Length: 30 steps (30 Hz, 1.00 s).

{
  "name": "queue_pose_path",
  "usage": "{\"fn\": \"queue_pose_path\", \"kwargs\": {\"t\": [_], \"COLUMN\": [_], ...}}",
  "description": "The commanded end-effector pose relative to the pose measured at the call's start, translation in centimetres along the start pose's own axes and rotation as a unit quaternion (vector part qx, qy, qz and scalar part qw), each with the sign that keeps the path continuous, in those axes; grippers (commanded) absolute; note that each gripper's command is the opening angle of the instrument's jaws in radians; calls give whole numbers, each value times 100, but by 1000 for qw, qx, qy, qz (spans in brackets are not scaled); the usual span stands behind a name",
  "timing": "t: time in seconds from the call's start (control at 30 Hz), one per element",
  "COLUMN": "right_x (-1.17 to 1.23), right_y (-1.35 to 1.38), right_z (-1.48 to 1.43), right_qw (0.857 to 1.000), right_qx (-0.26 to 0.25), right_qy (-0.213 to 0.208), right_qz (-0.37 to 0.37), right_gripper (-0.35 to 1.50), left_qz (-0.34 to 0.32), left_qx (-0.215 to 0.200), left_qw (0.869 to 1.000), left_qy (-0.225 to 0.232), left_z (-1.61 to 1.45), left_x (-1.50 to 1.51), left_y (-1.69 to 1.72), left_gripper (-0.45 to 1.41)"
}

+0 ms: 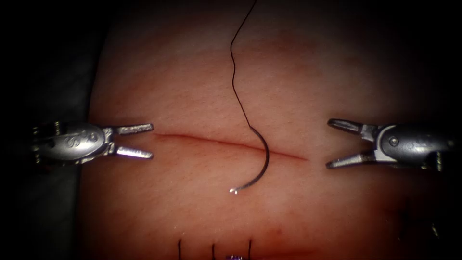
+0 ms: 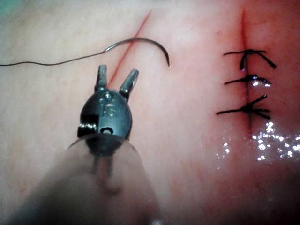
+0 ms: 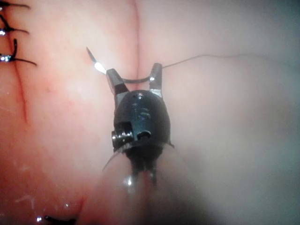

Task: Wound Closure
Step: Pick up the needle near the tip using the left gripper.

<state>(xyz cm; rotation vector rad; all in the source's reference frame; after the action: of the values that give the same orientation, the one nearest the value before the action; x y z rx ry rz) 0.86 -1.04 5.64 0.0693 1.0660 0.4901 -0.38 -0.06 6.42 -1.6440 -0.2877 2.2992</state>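
Both tools hold nothing. The left tool (image 1: 134,141) sits at the left end of the cut (image 1: 211,141) with its jaws spread wide, one above the line of the cut and one below it; whether they touch the tissue (image 1: 183,86) cannot be told. The right tool (image 1: 342,144) sits just past the cut's right end, jaws equally wide apart and free. The needle (image 1: 262,161) lies loose on the tissue between them, nearer the right end, its curve crossing the cut: the thread end rests above the cut and the bright tip lies below it, pointing toward the left. Nothing shows it piercing the tissue, though its contact at the crossing is hard to judge. The thread (image 1: 236,67) runs up from the needle toward the far edge of the tissue and is cut off at the frame. Toward the near edge of the tissue lie dark stitches (image 1: 213,250), cropped in the endoscope view; the left wrist view shows three of them (image 2: 246,82) knotted across a second, closed cut (image 2: 243,28), with wet glints beside it. In the right wrist view the middle of the needle (image 3: 96,63) shows between the tool's open jaws.
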Motion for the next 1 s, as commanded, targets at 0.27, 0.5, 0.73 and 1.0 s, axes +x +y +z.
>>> {"fn": "queue_pose_path", "kwargs": {"t": [0.27, 0.5, 0.73, 1.0], "right_x": [-2, -2, -2, -2], "right_y": [-4, -6, -5, -3], "right_z": [8, 9, 8, 6], "right_qw": [1000, 1000, 1000, 1000], "right_qx": [0, -1, -7, -15], "right_qy": [1, 1, -7, -14], "right_qz": [0, 0, 0, 2], "right_gripper": [69, 71, 71, 74], "left_qz": [-2, -31, -48, -71], "left_qx": [1, 12, 48, 35], "left_qw": [1000, 999, 997, 990], "left_qy": [0, -1, -44, -118], "left_z": [8, 23, 61, 103], "left_x": [-4, 10, 10, 13], "left_y": [3, 16, 36, 52], "left_gripper": [16, 12, 54, 58]}}
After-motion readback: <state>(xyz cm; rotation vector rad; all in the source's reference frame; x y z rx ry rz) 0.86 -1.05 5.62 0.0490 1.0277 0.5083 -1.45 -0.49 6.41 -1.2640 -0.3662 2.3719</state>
